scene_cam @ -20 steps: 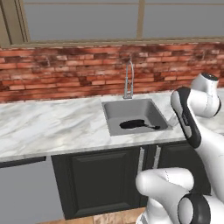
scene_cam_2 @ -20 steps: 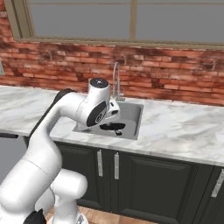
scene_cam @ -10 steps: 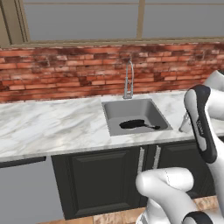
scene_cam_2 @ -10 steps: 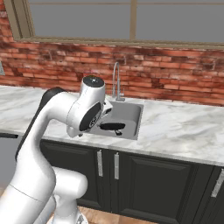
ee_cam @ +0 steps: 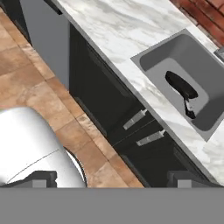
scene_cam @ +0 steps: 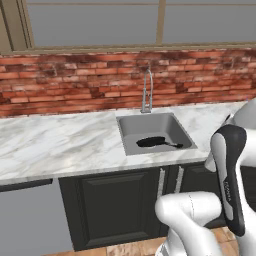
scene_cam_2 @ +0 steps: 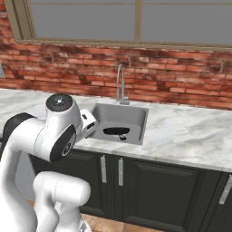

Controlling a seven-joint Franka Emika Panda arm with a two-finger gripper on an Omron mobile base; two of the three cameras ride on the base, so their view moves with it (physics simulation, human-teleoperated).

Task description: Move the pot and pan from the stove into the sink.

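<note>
The black pan [scene_cam: 152, 142] [scene_cam_2: 115, 131] [ee_cam: 179, 85] lies flat on the bottom of the sink [scene_cam: 150, 121] [scene_cam_2: 132, 114] [ee_cam: 175, 51], its thin handle pointing toward the basin's right side. My gripper [ee_cam: 114, 179] is open and holds nothing; its two dark fingertips [ee_cam: 41, 177] stand far apart. It hangs back from the counter, above the floor, looking down at the cabinet fronts and the sink. In the right base view my white hand [scene_cam_2: 88, 123] sits just left of the basin. The pot and the stove are out of view.
An arched chrome faucet [scene_cam: 147, 90] [scene_cam_2: 120, 84] rises behind the basin. White marble counter [scene_cam: 60, 145] [scene_cam_2: 190, 131] runs both ways under a brick wall. Dark cabinet doors [scene_cam: 115, 205] [ee_cam: 105, 92] and a grey appliance front [scene_cam: 25, 215] stand below.
My arm has drawn back from over the sink toward the base, the hand swinging away from the basin. The pan has stayed put in the sink. The jaws stay wide.
</note>
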